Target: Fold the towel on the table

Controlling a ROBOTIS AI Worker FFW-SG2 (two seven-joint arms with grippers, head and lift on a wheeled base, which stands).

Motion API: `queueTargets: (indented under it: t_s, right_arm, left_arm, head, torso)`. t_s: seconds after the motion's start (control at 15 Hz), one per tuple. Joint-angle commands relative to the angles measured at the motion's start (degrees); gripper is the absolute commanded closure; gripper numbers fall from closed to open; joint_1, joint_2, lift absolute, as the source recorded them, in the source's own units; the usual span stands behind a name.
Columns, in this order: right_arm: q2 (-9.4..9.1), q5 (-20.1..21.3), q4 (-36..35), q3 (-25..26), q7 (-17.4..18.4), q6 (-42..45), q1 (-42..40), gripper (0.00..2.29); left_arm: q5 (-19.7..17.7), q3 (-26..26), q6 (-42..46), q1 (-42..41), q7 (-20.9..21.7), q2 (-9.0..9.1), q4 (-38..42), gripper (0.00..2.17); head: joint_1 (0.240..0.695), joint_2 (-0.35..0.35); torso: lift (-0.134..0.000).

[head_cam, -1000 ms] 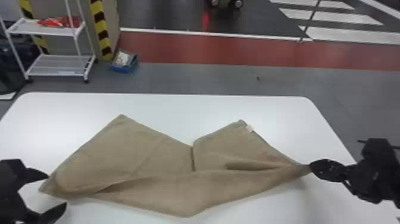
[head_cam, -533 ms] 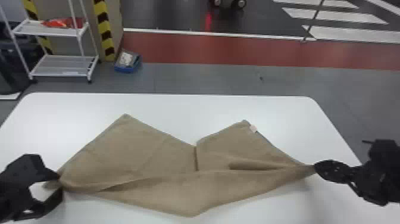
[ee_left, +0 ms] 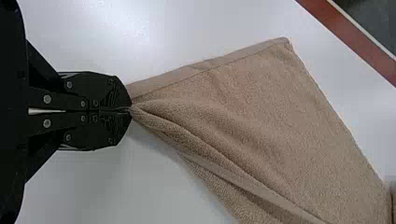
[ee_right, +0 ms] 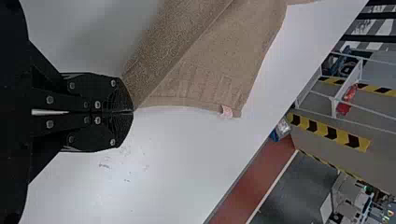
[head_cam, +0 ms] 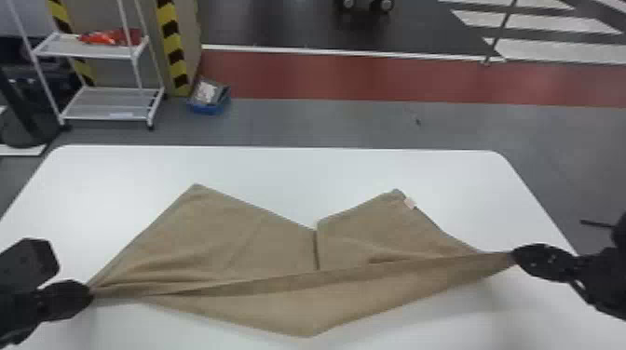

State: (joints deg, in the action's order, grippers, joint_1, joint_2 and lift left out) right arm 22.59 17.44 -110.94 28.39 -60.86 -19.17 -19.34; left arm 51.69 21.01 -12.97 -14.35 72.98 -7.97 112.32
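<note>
My left gripper (head_cam: 88, 294) is shut on the left corner of the brown towel (head_cam: 261, 246), near the table's left front. At the right side, my right gripper (head_cam: 513, 257) is shut on the opposite corner. Between them a front flap hangs stretched across, over the part lying on the table, whose two far corners point away; a pale tag sits near the right one. In the left wrist view the left gripper (ee_left: 130, 110) pinches bunched layers of towel (ee_left: 261, 121). The right wrist view has the right gripper (ee_right: 132, 111) closed on the towel (ee_right: 205, 70) edge.
The white table (head_cam: 279, 172) shows bare surface beyond the towel and at both sides. On the floor behind it stand a white shelf rack (head_cam: 105, 104) with red items and a blue bin (head_cam: 209, 108). A striped pillar (head_cam: 172, 46) rises beside the rack.
The left gripper was open around the towel's left corner and has shut on it. The towel's front edge now stretches tauter between both grippers. The right gripper has barely moved.
</note>
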Motion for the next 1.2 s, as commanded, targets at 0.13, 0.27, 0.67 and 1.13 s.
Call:
queueTargets:
  t_s: [0.13, 0.27, 0.67, 1.13]
  right_arm:
    - [0.53, -6.01, -2.88, 2.81, 0.83, -4.17, 1.76, 1.68]
    - [0.44, -8.56, -4.20, 2.99, 2.32, -6.98, 3.34, 1.68]
    - [-1.76, -8.83, -0.86, -11.07, 14.45, -15.07, 18.81, 1.69]
    - [-6.07, -8.39, 17.86, -22.59, 23.86, -16.83, 43.86, 1.69]
  left_arm:
    - [-0.62, 3.25, -0.52, -2.35, 7.70, 0.23, 13.53, 1.76]
    - [-0.45, 3.43, -4.74, -1.91, 10.43, -0.03, 18.90, 1.76]
    - [6.67, -6.42, -26.01, 18.83, 3.31, -0.21, 11.69, 1.76]
    - [8.25, -10.81, -36.38, 44.24, -15.15, 2.87, -13.10, 1.76]
  head:
    - [0.695, -0.101]
    - [0.695, -0.116]
    - [0.695, -0.055]
    - [0.581, 0.051]
  torso:
    - [-0.119]
    - [-0.119]
    - [-0.119]
    - [-0.119]
